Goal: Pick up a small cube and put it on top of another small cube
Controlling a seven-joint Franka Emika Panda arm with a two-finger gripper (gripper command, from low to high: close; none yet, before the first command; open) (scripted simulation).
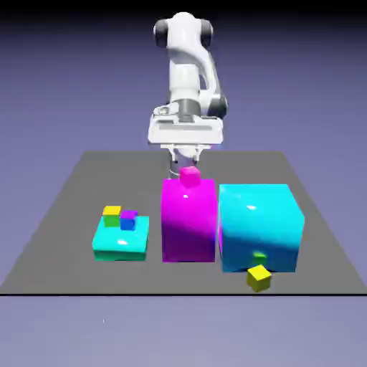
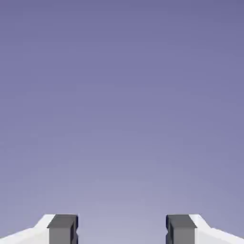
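Arm parked at back, yellow cube not yet picked.

L to R in exterior view: flat cyan slab (image 1: 120, 244) w/ tiny yellow, blue cubes clustered on top (image 1: 120, 217); tall magenta block (image 1: 188, 221) w/ tiny magenta cube (image 1: 190, 176) on top; big cyan block (image 1: 259, 226). Small yellow cube (image 1: 259, 278) lies loose on table (image 1: 64, 215) just in front, prob. easiest pick. Gripper (image 2: 122, 228) spread apart, empty, aimed at backdrop.

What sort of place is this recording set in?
Most likely a rendered simulation, not a real room: a flat grey table floats before a plain blue-violet backdrop, a white arm stands at its far edge, and glossy flat-coloured blocks such as the cyan block sit on it.
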